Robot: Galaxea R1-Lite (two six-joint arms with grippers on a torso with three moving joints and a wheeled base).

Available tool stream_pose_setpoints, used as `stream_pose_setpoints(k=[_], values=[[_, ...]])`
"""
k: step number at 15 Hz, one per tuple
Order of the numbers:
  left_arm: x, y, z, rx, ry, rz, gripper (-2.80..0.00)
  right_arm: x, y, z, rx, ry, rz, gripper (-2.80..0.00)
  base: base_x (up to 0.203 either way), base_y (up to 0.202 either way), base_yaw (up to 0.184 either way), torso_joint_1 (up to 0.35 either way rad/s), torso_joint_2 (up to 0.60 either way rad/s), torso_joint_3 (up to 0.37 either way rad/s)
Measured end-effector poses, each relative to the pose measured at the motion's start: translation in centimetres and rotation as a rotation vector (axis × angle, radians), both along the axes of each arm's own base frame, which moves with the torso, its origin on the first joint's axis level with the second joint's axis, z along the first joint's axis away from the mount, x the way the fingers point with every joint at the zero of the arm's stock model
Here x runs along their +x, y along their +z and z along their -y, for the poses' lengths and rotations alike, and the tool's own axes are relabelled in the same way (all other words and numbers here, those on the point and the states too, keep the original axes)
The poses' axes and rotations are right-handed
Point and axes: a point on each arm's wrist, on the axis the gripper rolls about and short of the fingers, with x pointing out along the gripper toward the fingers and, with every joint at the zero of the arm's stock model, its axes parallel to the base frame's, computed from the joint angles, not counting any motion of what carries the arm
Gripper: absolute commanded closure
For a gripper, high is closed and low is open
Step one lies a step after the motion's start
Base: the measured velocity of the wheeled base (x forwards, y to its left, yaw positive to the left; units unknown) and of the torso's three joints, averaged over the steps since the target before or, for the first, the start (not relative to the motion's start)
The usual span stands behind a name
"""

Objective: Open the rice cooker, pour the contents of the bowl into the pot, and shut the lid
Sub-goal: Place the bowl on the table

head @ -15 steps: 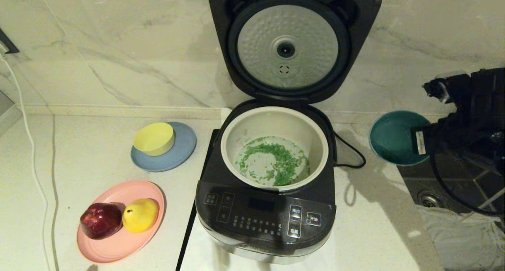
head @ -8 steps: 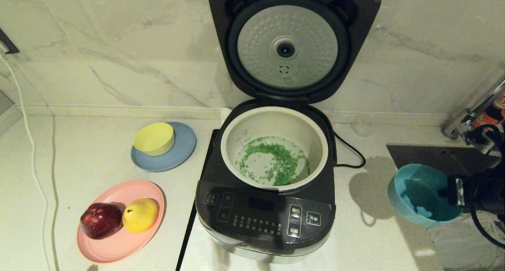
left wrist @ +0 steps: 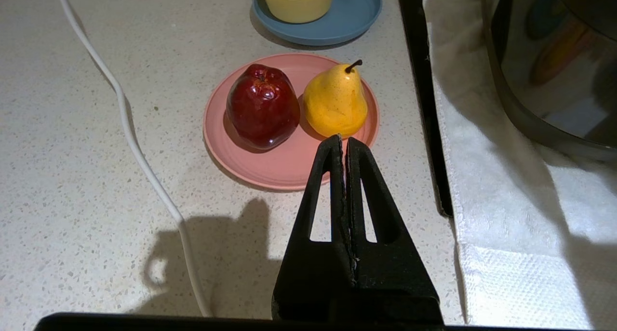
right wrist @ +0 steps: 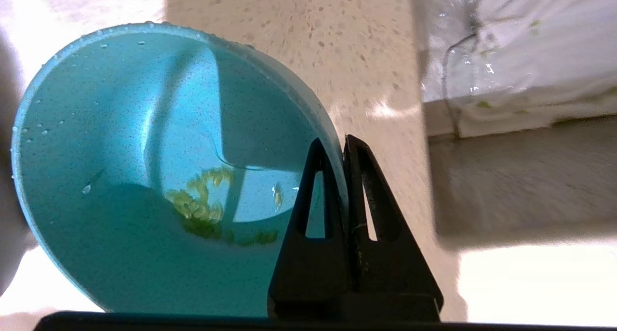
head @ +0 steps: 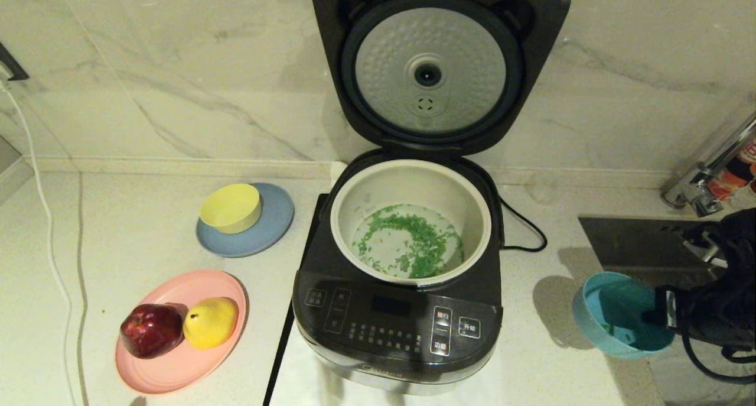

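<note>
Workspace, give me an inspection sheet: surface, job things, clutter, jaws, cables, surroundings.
Surface: pale speckled counter; white towel under the cooker.
Job things: cooker with lid up; green bits in the pot; bowl tilted, a few bits left inside.
Clutter: yellow bowl on blue plate; apple and pear on pink plate.
Jaws: right gripper shut on the bowl's rim; left gripper shut, empty, near the pink plate.
Cables: black cord by the cooker; white cable across the counter.
Surroundings: marble wall; sink and tap.
</note>
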Motion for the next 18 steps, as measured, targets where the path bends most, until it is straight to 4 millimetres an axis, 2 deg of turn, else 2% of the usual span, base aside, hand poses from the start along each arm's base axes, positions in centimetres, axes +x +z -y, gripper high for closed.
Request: stream_pose_setpoints(k=[3,6,14,15,18], values=[[0.0,0.0,0.0,0.0,0.0,0.0,0.0,2.4,-2.9,-0.1,0.008,-0.016,-0.006,0.0,0.0,0.0,0.0,0.0,0.0,0.0],[0.0,0.0,0.0,0.0,0.0,0.0,0.0,3.9,-4.8,-0.2,0.009,-0.017,-0.002,0.0,0.0,0.0,0.0,0.0,0.0,0.0],[0.0,0.0,0.0,0.0,0.0,0.0,0.0,5.1,-5.7,-1.1,-0.006,0.003,0.027,0.0,0.0,0.0,0.0,0.0,0.0,0.0],[0.0,0.0,0.0,0.0,0.0,0.0,0.0,5.3,-5.8,-1.1,-0.026,-0.011,0.033,-2.8,0.0,0.0,0.0,0.0,0.0,0.0],[0.0,0.0,0.0,0.0,0.0,0.0,0.0,5.3,-5.8,-1.4,-0.033,-0.045,0.051,-2.8,0.0,0.0,0.0,0.0,0.0,0.0]])
